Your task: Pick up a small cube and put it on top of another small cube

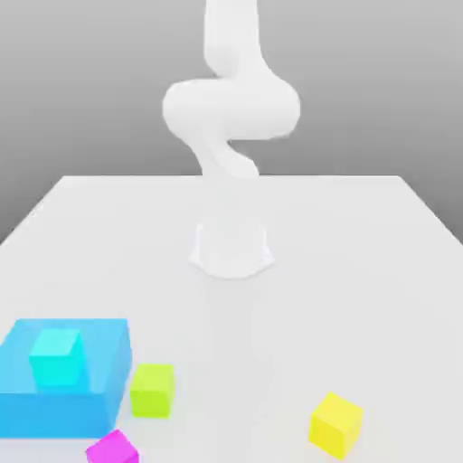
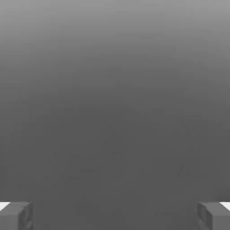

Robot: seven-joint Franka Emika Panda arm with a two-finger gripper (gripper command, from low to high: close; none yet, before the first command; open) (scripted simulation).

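At table's near edge: small magenta-pink cube [image 1: 113,448], just beside large blue block [image 1: 63,398] | lime-green cube [image 1: 152,390], yellow cube [image 1: 335,423] nearby | two-finger gripper [image 2: 115,215] spread wide, holding nothing

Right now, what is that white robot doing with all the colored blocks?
Nothing is being held yet. The white robot arm stands at the back of the table, and its claw is open with nothing between its fingers. The pink cube, green cube and yellow cube all sit untouched up front.
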